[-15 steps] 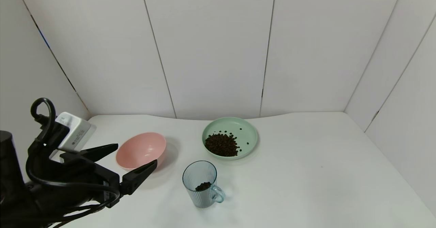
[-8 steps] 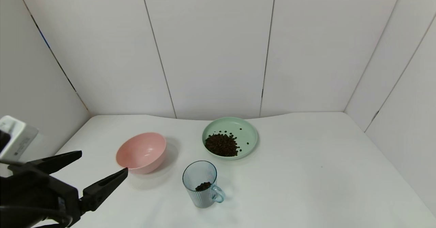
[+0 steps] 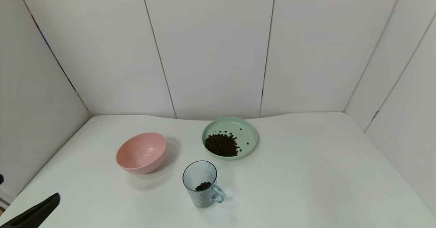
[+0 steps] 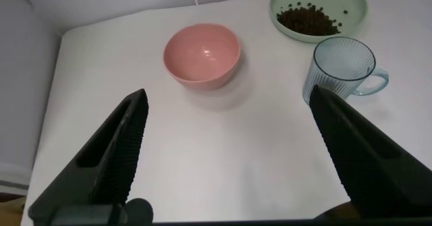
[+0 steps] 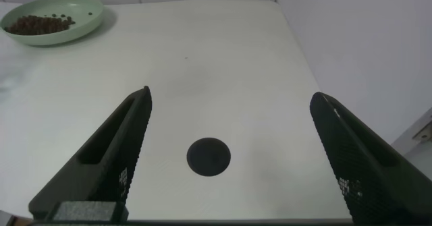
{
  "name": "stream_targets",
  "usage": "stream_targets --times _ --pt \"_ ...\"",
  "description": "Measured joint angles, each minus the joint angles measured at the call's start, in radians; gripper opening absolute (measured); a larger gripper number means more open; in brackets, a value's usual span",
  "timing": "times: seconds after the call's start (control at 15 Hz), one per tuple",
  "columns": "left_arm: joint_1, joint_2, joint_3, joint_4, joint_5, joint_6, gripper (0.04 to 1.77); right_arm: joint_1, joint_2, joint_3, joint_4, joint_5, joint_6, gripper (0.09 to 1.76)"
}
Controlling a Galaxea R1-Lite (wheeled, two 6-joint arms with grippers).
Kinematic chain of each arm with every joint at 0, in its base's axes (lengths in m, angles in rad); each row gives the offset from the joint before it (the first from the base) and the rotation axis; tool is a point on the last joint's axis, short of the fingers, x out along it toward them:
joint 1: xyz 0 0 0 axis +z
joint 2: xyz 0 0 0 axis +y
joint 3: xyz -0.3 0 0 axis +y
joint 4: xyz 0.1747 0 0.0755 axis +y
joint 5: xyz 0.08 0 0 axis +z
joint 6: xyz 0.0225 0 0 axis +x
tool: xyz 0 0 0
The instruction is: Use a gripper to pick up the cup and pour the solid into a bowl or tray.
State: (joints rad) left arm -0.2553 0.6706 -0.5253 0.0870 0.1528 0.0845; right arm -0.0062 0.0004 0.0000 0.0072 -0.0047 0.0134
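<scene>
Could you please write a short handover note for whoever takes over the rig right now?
Left gripper: open, empty, at the table's near left corner.
Right gripper: open, empty, parked over the right side of the white table.
The transparent blue-grey ribbed cup stands upright near the shallow pale green plate.
Done: most dark brown bean-like pieces lie on the plate.
Left: a few beans sit in the cup.
The pink bowl holds nothing.

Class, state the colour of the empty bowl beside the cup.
Pink; the bowl shows best in the head view.
</scene>
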Motion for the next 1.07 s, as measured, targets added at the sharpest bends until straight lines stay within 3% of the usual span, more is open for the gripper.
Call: stream_targets --times 0.6,1.07 --pt "0.212 -0.384 -0.018 0.236 -0.035 0.015 1.72 0.000 0.000 0.000 0.000 0.000 0.000 1.71" --pt "0.255 -0.573 0.027 0.262 -0.098 0.059 1.72 0.000 0.000 0.000 0.000 0.000 0.000 1.71"
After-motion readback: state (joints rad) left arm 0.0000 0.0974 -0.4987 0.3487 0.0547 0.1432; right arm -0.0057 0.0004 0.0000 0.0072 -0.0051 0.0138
